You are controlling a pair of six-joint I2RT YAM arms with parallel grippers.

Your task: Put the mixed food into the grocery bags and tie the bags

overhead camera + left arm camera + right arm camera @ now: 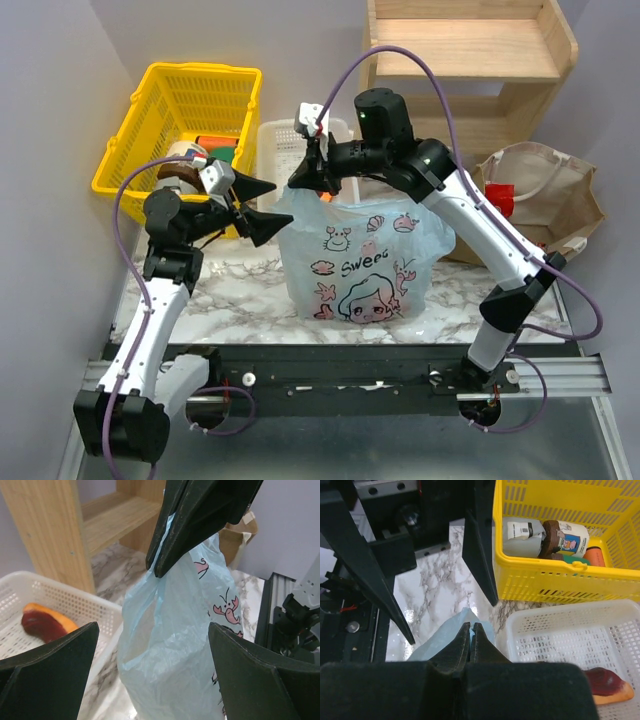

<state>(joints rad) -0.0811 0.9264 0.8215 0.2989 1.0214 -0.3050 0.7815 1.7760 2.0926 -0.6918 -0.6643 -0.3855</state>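
Light-blue bag (362,268) stands upright, its top corner pinched by right gripper (298,183).

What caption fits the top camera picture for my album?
The right gripper pinches the blue bag at its top while the open left gripper hovers beside it.

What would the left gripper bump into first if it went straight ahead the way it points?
Most likely the light-blue cartoon-print bag, near the top corner that the right gripper pinches; exact depth is unclear.
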